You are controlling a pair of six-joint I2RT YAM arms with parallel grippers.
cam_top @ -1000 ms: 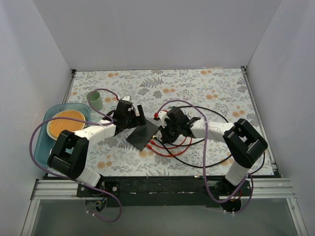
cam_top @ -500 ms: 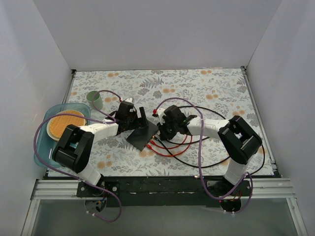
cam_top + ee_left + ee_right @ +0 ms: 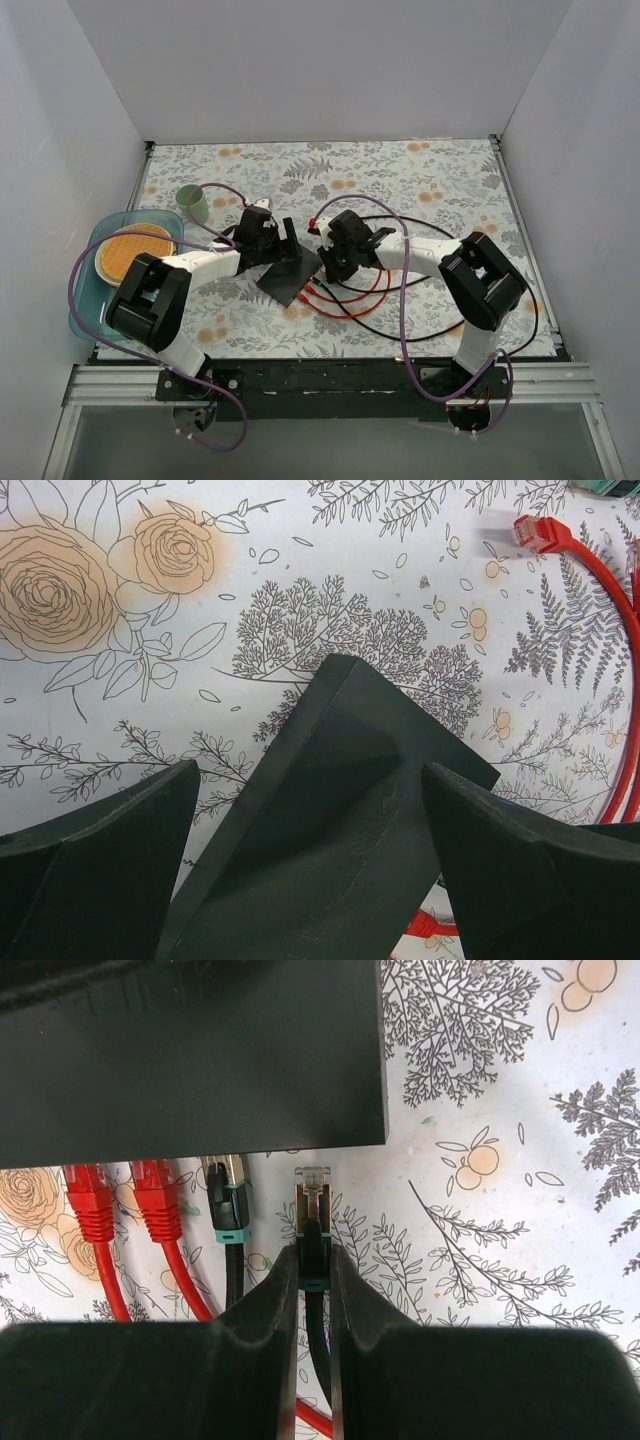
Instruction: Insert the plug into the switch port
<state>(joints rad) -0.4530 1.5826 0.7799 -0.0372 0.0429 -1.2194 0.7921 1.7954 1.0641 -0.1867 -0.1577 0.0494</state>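
My right gripper [image 3: 313,1257] is clenched on the plug [image 3: 312,1195], whose tip sits just short of the switch [image 3: 190,1055], not touching its socket edge. Beside it, a black plug [image 3: 228,1200] and two red plugs [image 3: 120,1195] meet that edge. My left gripper [image 3: 308,770] is released, fingers spread either side of the switch's corner.

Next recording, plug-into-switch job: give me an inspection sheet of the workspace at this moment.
Surface: floral tablecloth.
Job's things: black switch on the cloth; plug held just short of its port edge, not in.
Clutter: green cup; tan plate in a teal tray, far left.
Grippers: left gripper open, fingers either side of the switch; right gripper shut on the plug.
Cables: two red cables and one black cable appear plugged in already.
Surroundings: white walls.
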